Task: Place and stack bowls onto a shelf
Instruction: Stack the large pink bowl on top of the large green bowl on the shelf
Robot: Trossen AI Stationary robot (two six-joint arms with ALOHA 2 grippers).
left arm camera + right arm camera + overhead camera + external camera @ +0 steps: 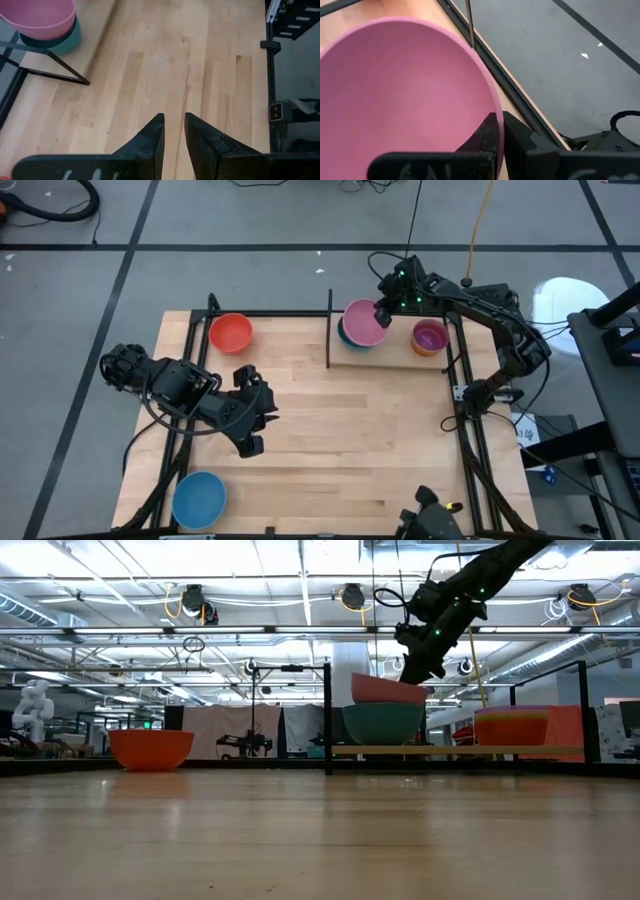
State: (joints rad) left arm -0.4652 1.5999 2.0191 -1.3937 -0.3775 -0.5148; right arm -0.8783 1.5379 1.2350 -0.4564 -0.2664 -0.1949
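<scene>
Pink bowl (pixel 362 322) (round, smooth) atop teal bowl (pixel 383 723)

No text, label, brand, number or sign can be read on anything in any of these views.

Two dark, near-black jointed arms with chunky rounded housings. Black cables looping alongside the links. Green indicator lights glowing near the wrist of the right arm (pixel 405 285). Matte black, wedge-shaped fingers (pixel 150 137) tapering to blunt tips. Pale lettering, partly cut off, along the left gripper (pixel 173 131) body's edge.
</scene>
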